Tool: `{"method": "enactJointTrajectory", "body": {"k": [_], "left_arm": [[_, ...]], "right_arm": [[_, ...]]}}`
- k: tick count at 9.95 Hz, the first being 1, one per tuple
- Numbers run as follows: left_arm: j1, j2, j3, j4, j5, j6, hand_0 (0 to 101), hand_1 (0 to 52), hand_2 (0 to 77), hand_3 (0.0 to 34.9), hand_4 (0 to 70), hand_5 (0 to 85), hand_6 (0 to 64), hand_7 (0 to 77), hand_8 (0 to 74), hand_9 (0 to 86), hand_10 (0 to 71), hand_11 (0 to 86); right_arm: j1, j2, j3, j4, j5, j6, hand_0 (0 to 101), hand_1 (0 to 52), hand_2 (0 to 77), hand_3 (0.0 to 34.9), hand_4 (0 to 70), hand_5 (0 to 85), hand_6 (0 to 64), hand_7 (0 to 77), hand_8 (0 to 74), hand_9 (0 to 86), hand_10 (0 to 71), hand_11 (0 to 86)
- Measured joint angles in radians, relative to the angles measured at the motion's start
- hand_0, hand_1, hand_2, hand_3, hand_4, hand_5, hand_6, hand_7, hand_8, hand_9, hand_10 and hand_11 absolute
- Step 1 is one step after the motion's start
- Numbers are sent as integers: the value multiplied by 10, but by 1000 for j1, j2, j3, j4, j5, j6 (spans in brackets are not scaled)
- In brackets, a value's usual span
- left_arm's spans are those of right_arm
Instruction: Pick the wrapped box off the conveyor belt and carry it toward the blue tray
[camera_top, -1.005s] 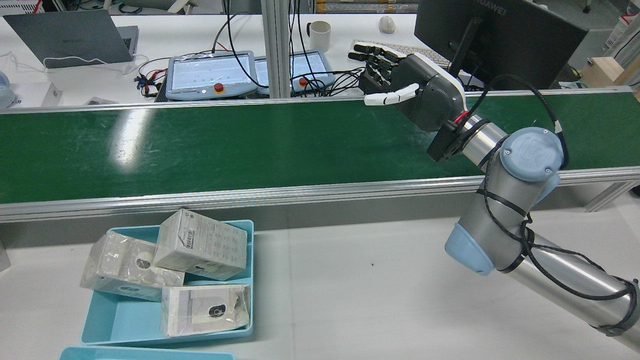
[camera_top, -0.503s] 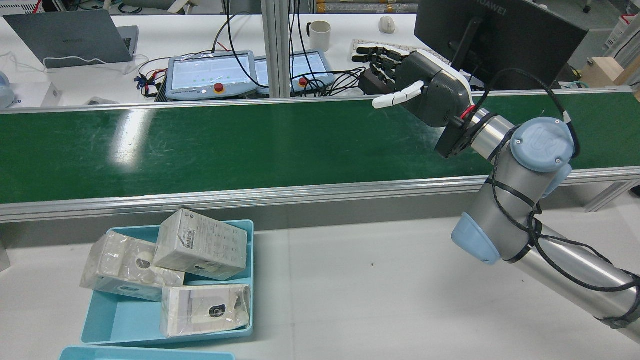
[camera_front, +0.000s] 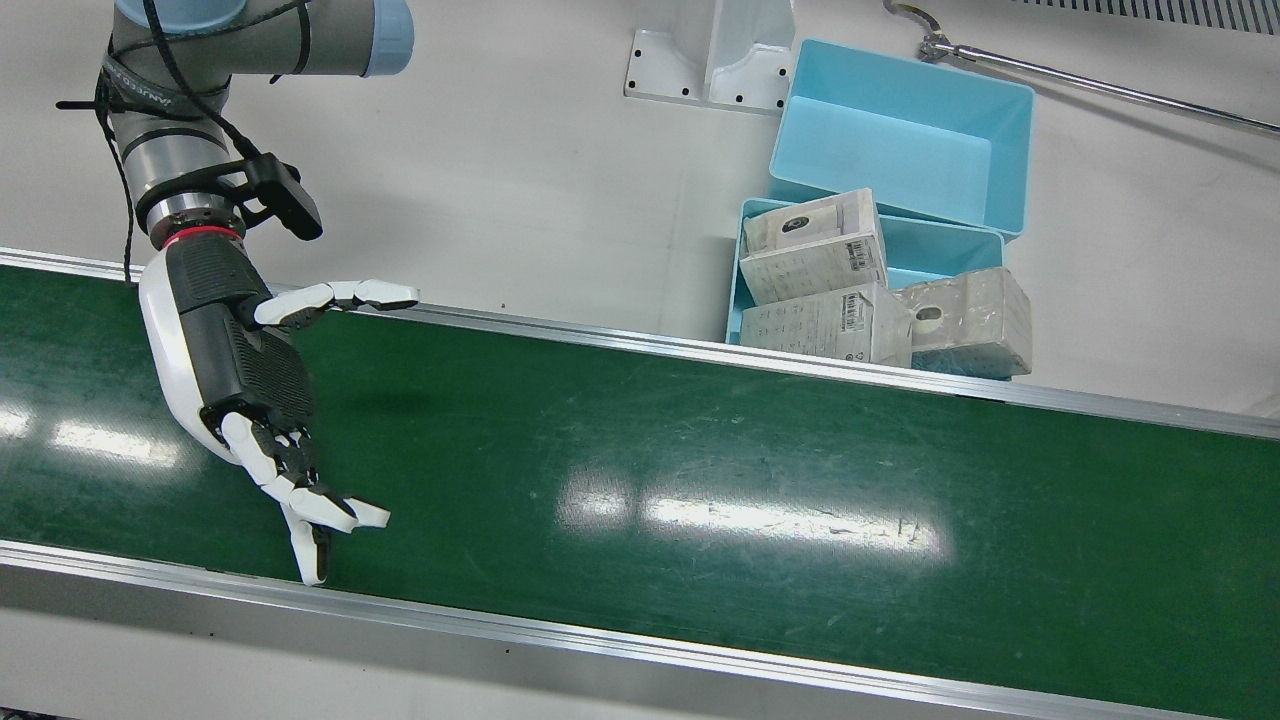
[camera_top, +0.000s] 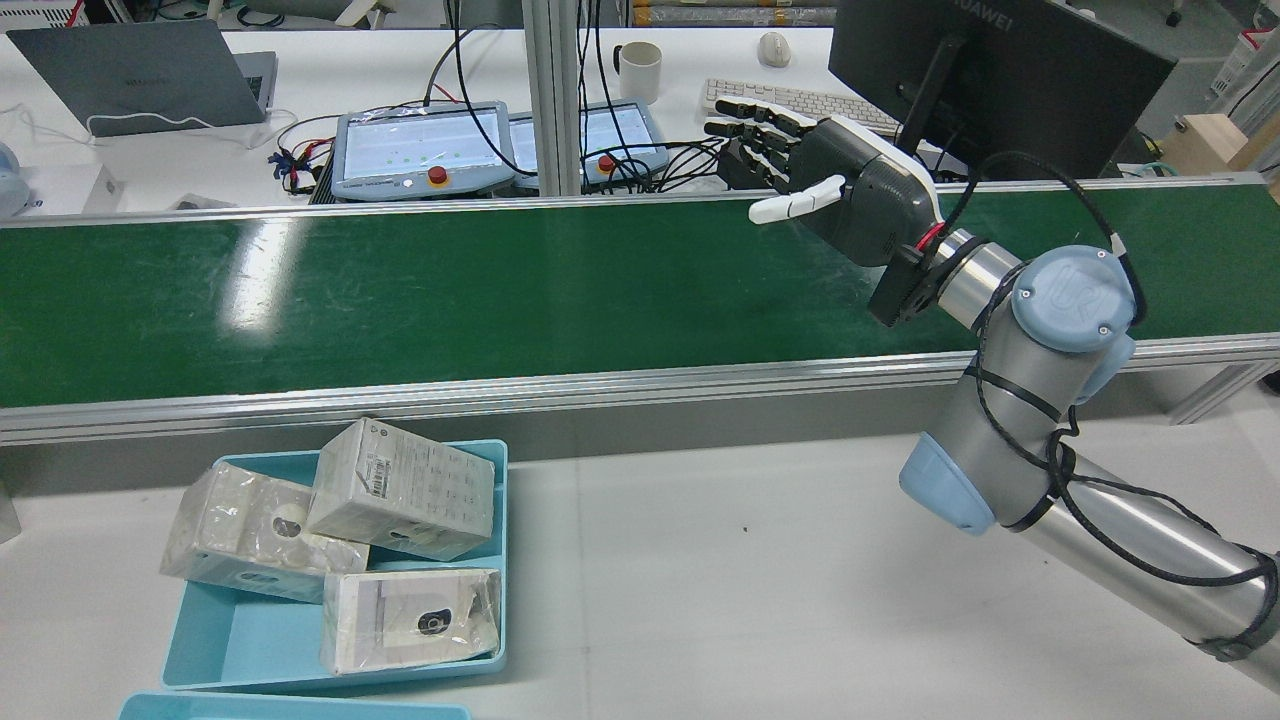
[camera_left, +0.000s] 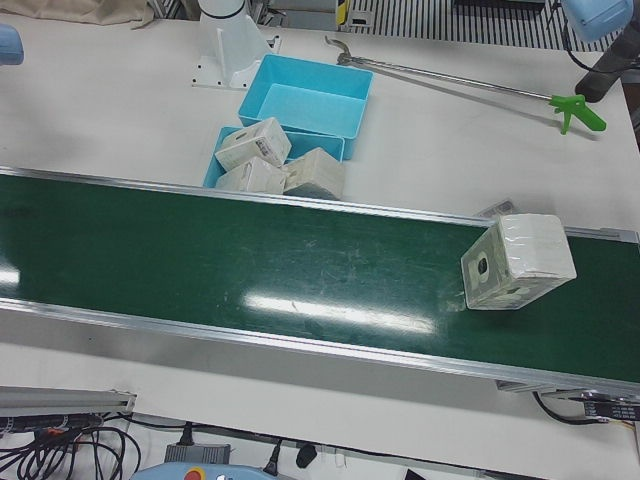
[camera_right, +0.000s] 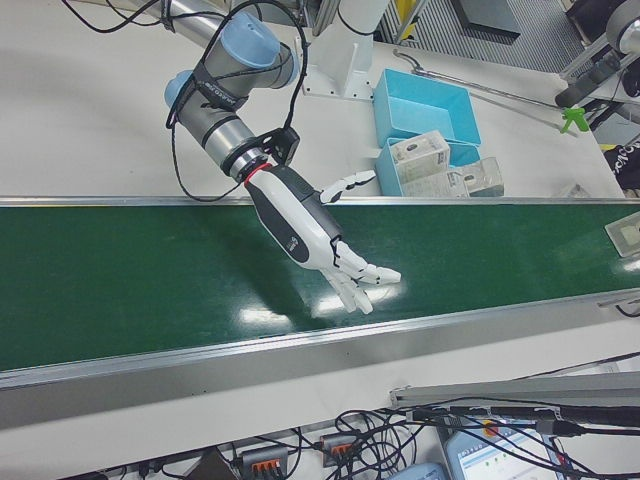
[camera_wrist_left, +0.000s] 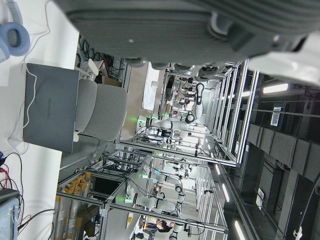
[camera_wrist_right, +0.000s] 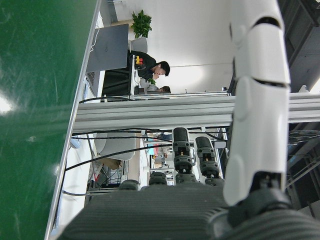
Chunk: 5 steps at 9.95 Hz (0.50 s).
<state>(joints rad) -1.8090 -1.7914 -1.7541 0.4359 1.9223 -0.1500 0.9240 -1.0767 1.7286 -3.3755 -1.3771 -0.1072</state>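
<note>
Plastic-wrapped box (camera_left: 518, 262) tilted on belt (camera_left: 250, 270); holed face leftward

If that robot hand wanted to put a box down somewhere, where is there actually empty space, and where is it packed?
The far blue tray is bare inside. The white table between the near blue tray and the arm is open. The green belt is bare between the right hand and the wrapped box. The near tray is crowded: three wrapped boxes fill most of it.

Laptop (camera_top: 140, 72), mug (camera_top: 640, 70), keyboard (camera_top: 800, 98) & monitor (camera_top: 990, 70) on far counter (camera_top: 330, 70); green-tipped reach pole (camera_left: 470, 85) by trays.
</note>
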Motion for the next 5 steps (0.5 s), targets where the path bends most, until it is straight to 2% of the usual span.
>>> {"method": "enactJointTrajectory", "body": {"k": [1,2,4,5], "left_arm": [[0,0,0,0,0,0,0,0,11,0,0,11,0,5,5,0,5,0],[0,0,0,0,0,0,0,0,5,0,0,5,0,5,5,0,5,0],[0,0,0,0,0,0,0,0,11,0,0,5,0,5,5,0,5,0],[0,0,0,0,0,0,0,0,5,0,0,5,0,5,5,0,5,0]], "right_arm": [[0,0,0,0,1,0,482,147,131,52,82,164,38,185,0,22,0,16],[1,-1,0,1,1,-1,488,196,153,53,82,175,38,185,0,22,0,16],[0,-1,-1,4,2,-2,493,191,164,49,82,175,38,185,0,22,0,16],[-1,-2,-1,5,2,-2,493,175,147,35,54,142,27,136,0,22,0,16]]}}
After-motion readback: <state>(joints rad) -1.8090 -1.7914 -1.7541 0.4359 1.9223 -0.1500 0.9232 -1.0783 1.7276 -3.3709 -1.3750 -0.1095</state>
